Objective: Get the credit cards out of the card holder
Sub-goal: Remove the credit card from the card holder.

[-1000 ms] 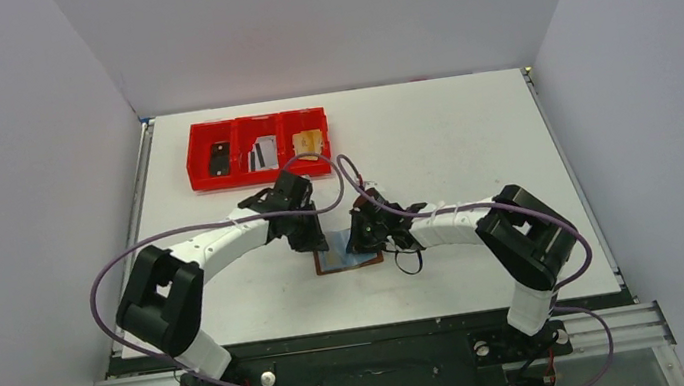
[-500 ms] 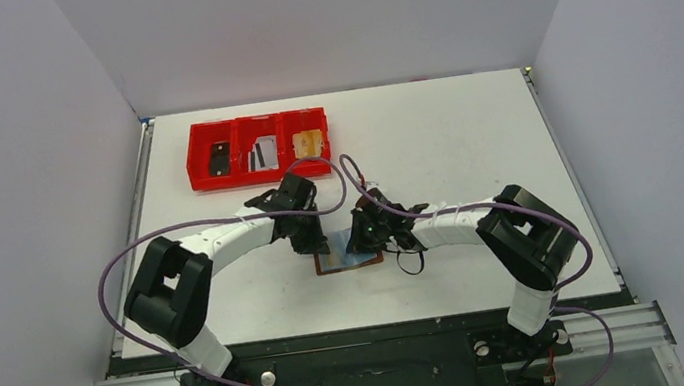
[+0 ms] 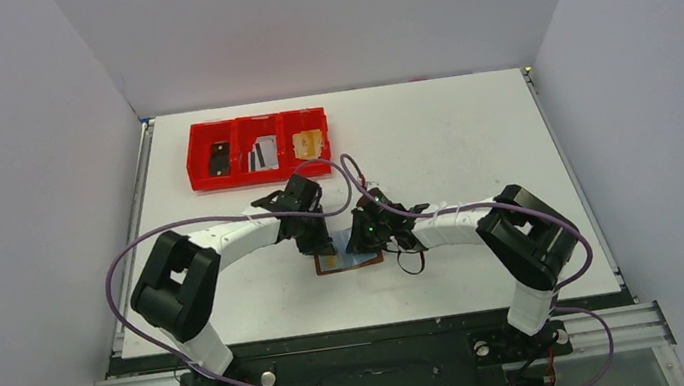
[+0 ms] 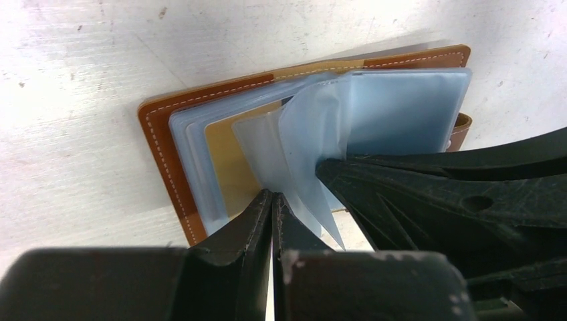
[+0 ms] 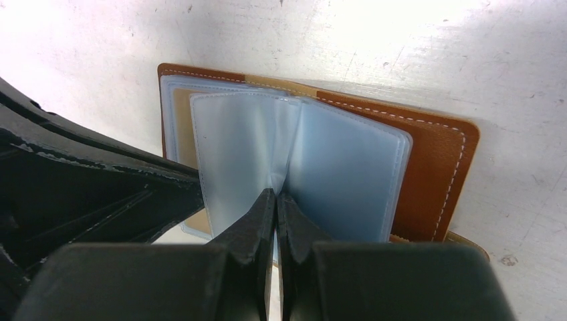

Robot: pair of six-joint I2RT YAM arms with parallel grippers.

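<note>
The brown leather card holder [image 3: 332, 266] lies open on the table, its clear grey-blue sleeves [image 5: 348, 167] fanned upward. My right gripper [image 5: 275, 192] is shut on the sleeves at their fold and holds them raised; in the top view [image 3: 357, 244] it sits over the holder's right half. My left gripper [image 4: 272, 196] is shut, its tips against the edge of a raised sleeve [image 4: 267, 150]; whether it pinches that sleeve is unclear. The brown cover [image 4: 157, 134] shows at the left. I see a gold-tan card in the left sleeve. Silver cards with dark stripes [image 3: 263, 153] and an orange-toned card [image 3: 309, 143] lie in the red tray.
The red three-compartment tray [image 3: 205, 182] stands at the back left of the white table; its left compartment holds a dark item [image 3: 220, 158]. The two arms meet over the holder at the table's middle, their cables looping above. Grey walls enclose three sides.
My left arm has lowered its shut gripper a little, closer to the card holder. The right gripper and the holder have barely moved.
</note>
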